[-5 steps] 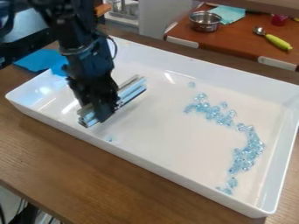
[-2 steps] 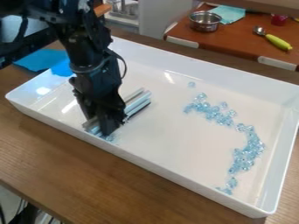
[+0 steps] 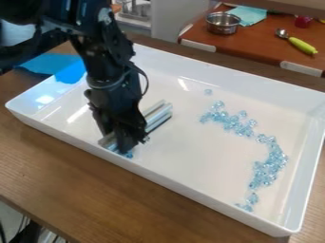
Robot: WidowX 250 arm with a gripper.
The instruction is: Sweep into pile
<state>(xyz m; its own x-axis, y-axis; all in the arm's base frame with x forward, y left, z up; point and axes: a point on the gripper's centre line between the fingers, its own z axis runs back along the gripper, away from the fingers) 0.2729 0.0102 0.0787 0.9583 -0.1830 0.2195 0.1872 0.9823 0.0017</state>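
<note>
While a wooden table [image 3: 95, 194] is supporting the tray [image 3: 158, 176], the gripper [image 3: 123, 145] is clamping a shiny bar [image 3: 158, 117] near its front wall, beside some beads [image 3: 129, 154]; a curved bead trail [image 3: 273, 163] is lying rightward, a pot [image 3: 222, 23] standing beyond.

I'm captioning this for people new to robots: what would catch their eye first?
Probably the big white tray across the middle, with a curved trail of glittery pale-blue pieces toward the picture's right. Next, the black tool near the tray's front-left edge, holding a silvery bar.
</note>
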